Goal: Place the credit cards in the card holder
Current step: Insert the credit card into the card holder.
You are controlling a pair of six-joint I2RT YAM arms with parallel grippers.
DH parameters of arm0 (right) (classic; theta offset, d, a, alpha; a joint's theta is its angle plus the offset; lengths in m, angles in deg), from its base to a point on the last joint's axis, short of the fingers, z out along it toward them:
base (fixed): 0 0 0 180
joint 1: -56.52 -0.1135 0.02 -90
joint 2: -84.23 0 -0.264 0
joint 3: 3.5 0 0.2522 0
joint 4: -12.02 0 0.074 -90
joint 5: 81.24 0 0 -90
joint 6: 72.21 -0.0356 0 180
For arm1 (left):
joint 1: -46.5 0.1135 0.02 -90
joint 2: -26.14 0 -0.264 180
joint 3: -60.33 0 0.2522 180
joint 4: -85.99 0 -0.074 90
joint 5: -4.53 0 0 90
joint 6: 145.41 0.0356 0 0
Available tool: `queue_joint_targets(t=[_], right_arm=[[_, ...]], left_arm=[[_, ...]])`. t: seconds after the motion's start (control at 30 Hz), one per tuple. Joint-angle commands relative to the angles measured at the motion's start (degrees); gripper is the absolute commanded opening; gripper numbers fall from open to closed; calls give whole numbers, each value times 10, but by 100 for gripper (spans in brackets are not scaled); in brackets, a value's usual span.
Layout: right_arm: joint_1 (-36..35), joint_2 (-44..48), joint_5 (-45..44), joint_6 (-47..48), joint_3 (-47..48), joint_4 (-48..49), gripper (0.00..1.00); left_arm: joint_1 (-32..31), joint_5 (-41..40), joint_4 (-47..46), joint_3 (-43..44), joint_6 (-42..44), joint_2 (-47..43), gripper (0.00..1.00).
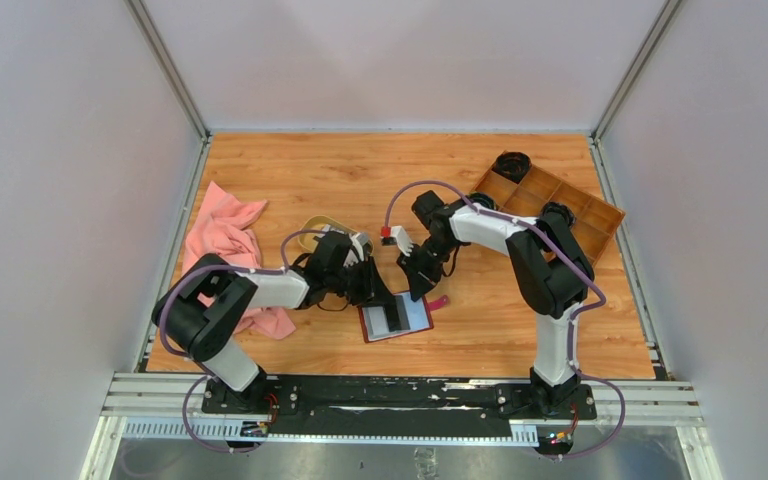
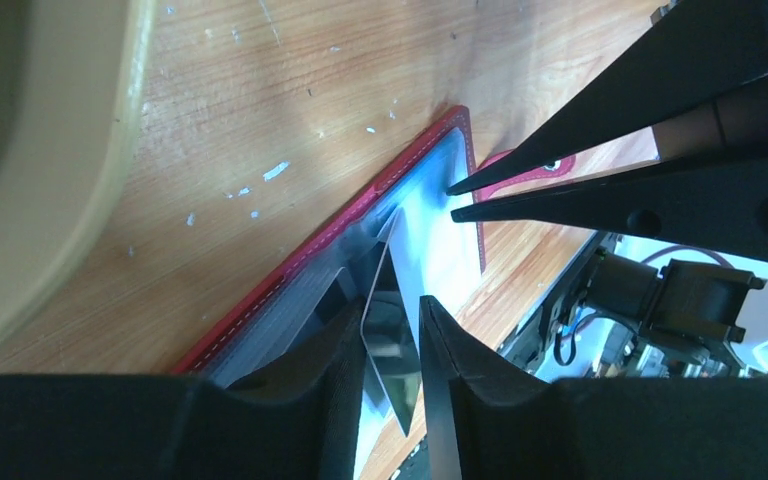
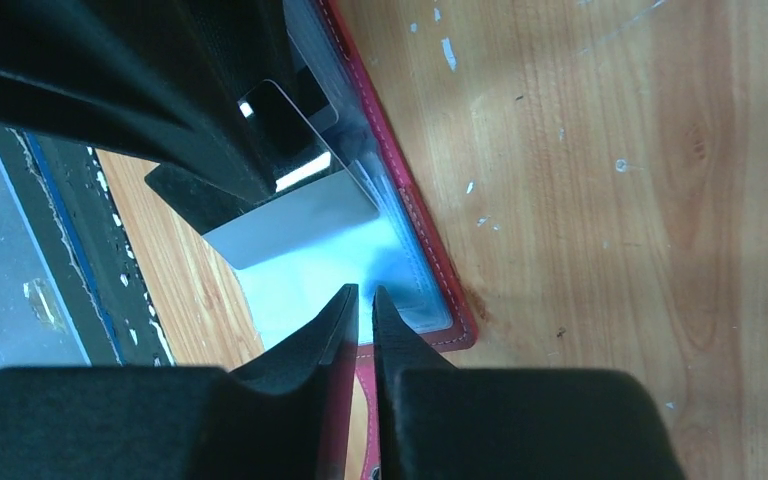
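Observation:
The dark red card holder (image 1: 415,318) lies open on the table, grey pockets up (image 2: 290,300). A mostly black credit card (image 2: 390,340) with a grey band stands on edge in one pocket (image 3: 290,220). My left gripper (image 2: 392,310) straddles this card with its fingers apart. The card leans on one finger, and a gap shows beside the other. In the top view the left gripper (image 1: 372,290) sits at the holder's far edge. My right gripper (image 3: 365,292) is shut with nothing in it. Its tips rest on the holder's pale pocket near the snap tab (image 2: 520,170).
An oval tan dish (image 1: 325,228) stands just behind the left gripper. A pink cloth (image 1: 225,240) lies at the left. A brown wooden compartment tray (image 1: 550,200) sits at the back right. Both wrists crowd over the holder.

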Motion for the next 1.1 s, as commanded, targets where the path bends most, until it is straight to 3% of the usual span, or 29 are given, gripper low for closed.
queue_joint_targets(t=[0.0, 0.27, 0.43, 0.77, 1.07], right_arm=[[-9, 14, 21, 16, 13, -32, 15], [3, 55, 56, 36, 10, -42, 19], [8, 72, 80, 43, 6, -43, 23], [8, 77, 92, 47, 5, -46, 24], [7, 55, 71, 34, 8, -46, 21]], left_arm=[[-6, -36, 32, -8, 4, -27, 35], [-6, -53, 41, -17, 7, -55, 49], [-6, -69, 61, -19, 18, -76, 52], [-7, -97, 121, -24, 40, -144, 52], [-42, -109, 120, -59, 4, -200, 40]])
